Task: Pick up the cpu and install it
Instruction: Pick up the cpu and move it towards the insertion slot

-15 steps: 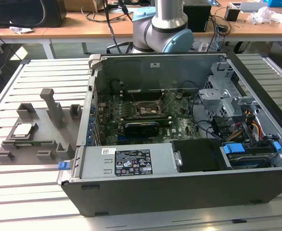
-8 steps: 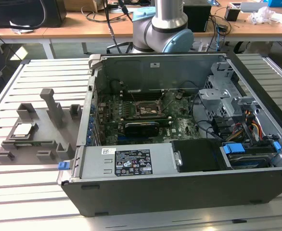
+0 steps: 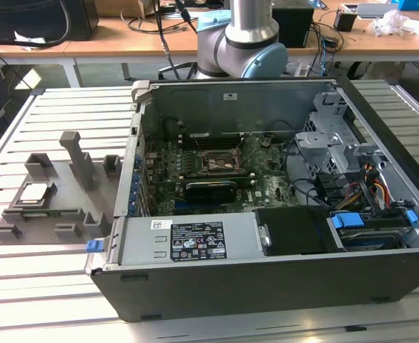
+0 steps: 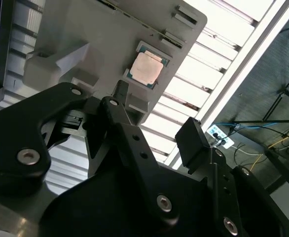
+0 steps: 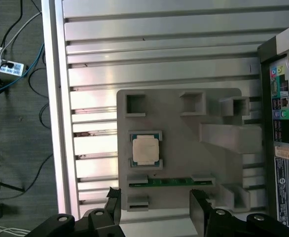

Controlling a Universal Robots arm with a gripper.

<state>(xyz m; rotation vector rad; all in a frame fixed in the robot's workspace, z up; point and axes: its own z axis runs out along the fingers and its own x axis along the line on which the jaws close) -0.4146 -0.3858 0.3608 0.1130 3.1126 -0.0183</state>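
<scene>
Cpu [image 5: 145, 150] sits in grey holder tray [image 5: 184, 163], apart from gripper [image 5: 155, 193], which hovers over the tray, fingers part open, holding nothing. In exterior view, tray is at 9 o'clock of open computer case [image 3: 267, 293]. Cpu is square with silver-grey top and teal-green rim.

In the exterior view, the holder tray [image 3: 70, 204] lies on the slatted desk [image 3: 59, 107], just beside the open computer case [image 3: 267, 286] at its 9 o'clock. The cpu [image 3: 35, 193] sits in a recess near the tray's 9 o'clock edge. The socket [image 3: 219, 163] lies inside the case. The arm's base [image 3: 249, 43] stands at the case's 12 o'clock. In the first wrist view, the pincer [image 5: 157, 207] hangs over the tray, apart from the cpu.
</scene>
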